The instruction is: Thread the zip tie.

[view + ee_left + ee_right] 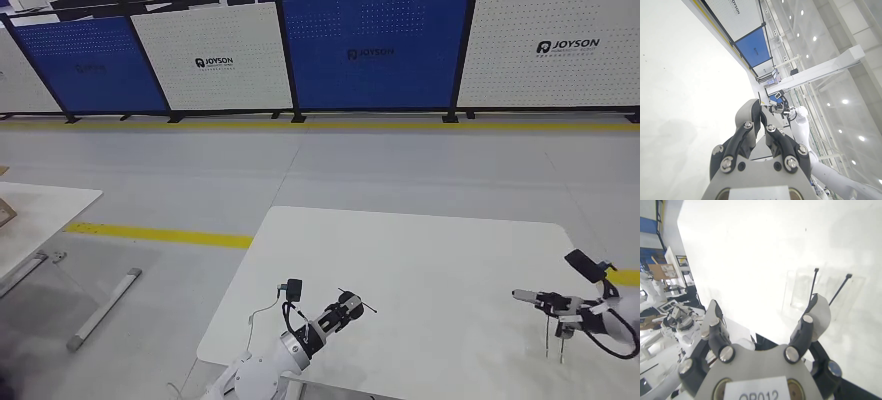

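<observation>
Pinching a thin black zip tie between its fingertips, the left gripper has its jaws pressed together on the strap, and a short dark end sticks out past the pads. From above, this gripper sits over the near left part of the white table, with the tie showing as a fine dark line across its tip. The right gripper is over the near right edge of the table, well apart from the left one, with its fingers spread wide and nothing between them. Just beyond it, a first loose zip tie and a second loose zip tie lie on the tabletop, side by side but not touching, their square heads pointing away from the gripper. Both appear to rest on a clear plastic sheet. The tail of the first loose zip tie runs behind one fingertip, and I cannot tell whether they touch.
</observation>
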